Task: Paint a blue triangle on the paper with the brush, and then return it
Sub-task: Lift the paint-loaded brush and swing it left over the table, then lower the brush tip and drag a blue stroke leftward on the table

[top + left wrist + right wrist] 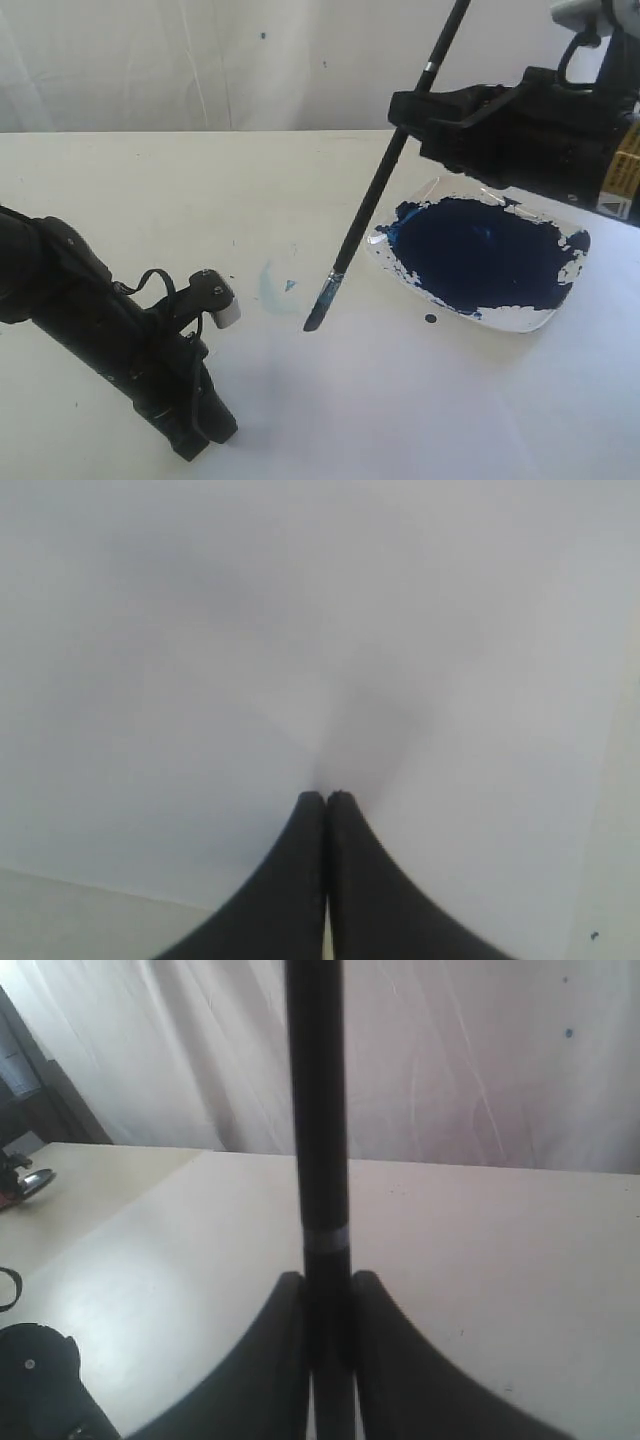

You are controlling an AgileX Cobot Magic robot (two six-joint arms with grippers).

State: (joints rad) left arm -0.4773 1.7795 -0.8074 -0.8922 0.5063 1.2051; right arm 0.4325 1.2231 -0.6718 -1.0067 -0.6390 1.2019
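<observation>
Right claw (405, 116) is pinching the brush (372, 200), left claw (326, 806) pressed together; painting looks unstarted, next needing the tip lowering onto the paper (350, 400).

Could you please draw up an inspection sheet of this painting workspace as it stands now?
Surface: cream table with the white paper lying on it.
Job's things: brush tilted, its blue-stained tip in the air above the paper, not touching it; no blue triangle seen.
Clutter: clear paint dish holding a dark navy pool; pale-blue smudge; a few blue specks.
Grippers: right gripper shut on the brush; left gripper shut, empty, low over the paper.
Cables: black cable loop on the left arm.
Surroundings: white curtain behind the table.
</observation>
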